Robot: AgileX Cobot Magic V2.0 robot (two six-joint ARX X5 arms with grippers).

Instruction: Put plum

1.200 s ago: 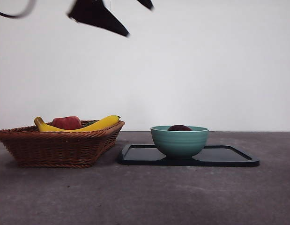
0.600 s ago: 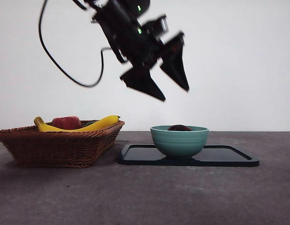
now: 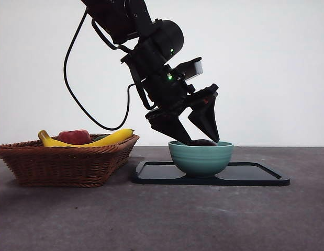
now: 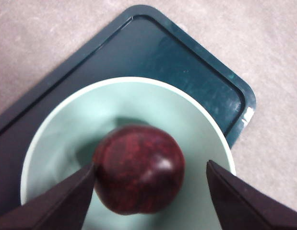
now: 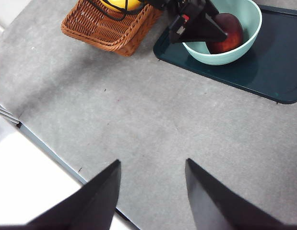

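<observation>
— Where is your left gripper (image 3: 200,141) now?

— In the centre of the front view, reaching down from the upper left, tips at the rim of the green bowl (image 3: 200,158). My fingers (image 4: 62,201) are spread wide, one on each side of the plum (image 4: 138,168). In my left wrist view one finger looks to be touching its skin or nearly so; the other stands clear of it.

— And the plum itself?

— It lies at the bottom of the bowl, dark maroon, with a small shine on its skin. From the front only its top shows above the rim, between my fingertips.

— What does the bowl stand on?

— A dark tray (image 3: 256,178) on the grey desk (image 3: 162,219), right of centre. At the lower left sits a woven basket (image 3: 65,164) with a banana (image 3: 112,138) and a red fruit (image 3: 74,137) in it.

— Your right gripper (image 5: 153,165)?

— High above the desk, away from the bowl, fingers apart and holding nothing.
</observation>
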